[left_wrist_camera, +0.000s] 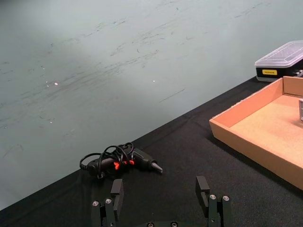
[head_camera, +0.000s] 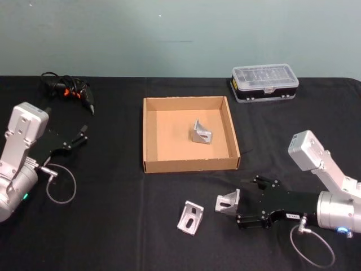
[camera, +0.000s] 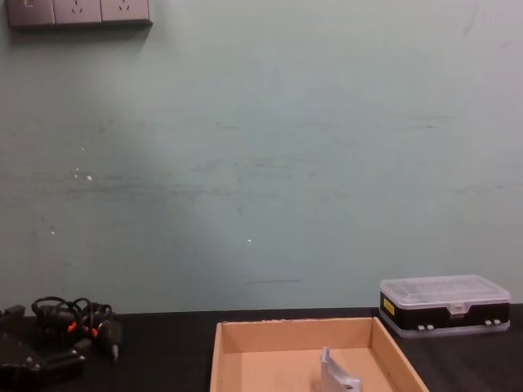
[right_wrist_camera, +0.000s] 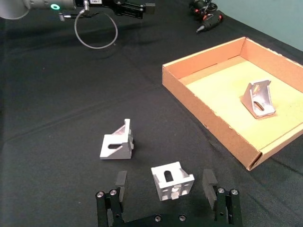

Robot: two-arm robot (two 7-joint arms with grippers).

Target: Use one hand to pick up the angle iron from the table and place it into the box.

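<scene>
Target angle iron is sitting on the matte black table, short of the box's near wall. It is lying just ahead of the spread fingers of the right gripper, with the pads seemingly not yet touching.

Risk: the sloped gusset and smooth silvery metal faces are offering few parallel flats. A closing squeeze could be twisting it or squirting it out, perhaps into the second angle iron nearby.

A third angle iron is lying inside the tan cardboard tray. The left gripper is idling far left with its fingers apart.
</scene>
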